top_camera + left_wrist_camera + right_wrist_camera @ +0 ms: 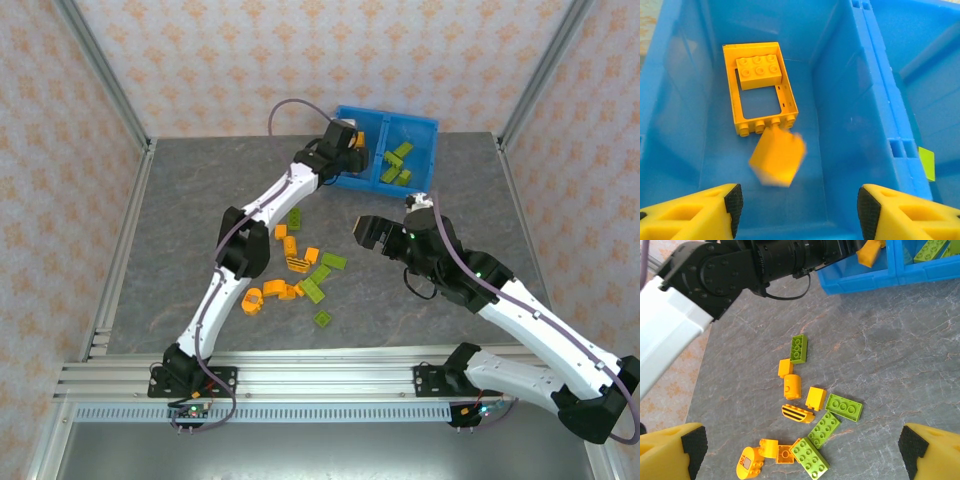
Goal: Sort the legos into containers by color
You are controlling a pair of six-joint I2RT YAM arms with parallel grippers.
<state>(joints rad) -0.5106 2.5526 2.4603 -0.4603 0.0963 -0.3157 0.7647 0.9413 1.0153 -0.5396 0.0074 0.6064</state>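
Observation:
My left gripper (796, 210) hangs open over the left compartment of the blue bin (875, 90). A blurred orange brick (777, 156) is loose in the air just past its fingers, touching neither pad. Below it lies an orange window frame (760, 90) with an orange brick (759, 71) on it. In the top view the left gripper (350, 140) is at the bin (425, 125), whose right compartment holds green legos (398, 165). My right gripper (803, 447) is open and empty above the loose orange and green legos (300, 270) on the table.
The left arm (740, 265) stretches from the near edge across the table to the bin. The metal frame posts (110, 90) and patterned walls close in the grey table (200, 200). A green piece (926, 163) shows beyond the divider.

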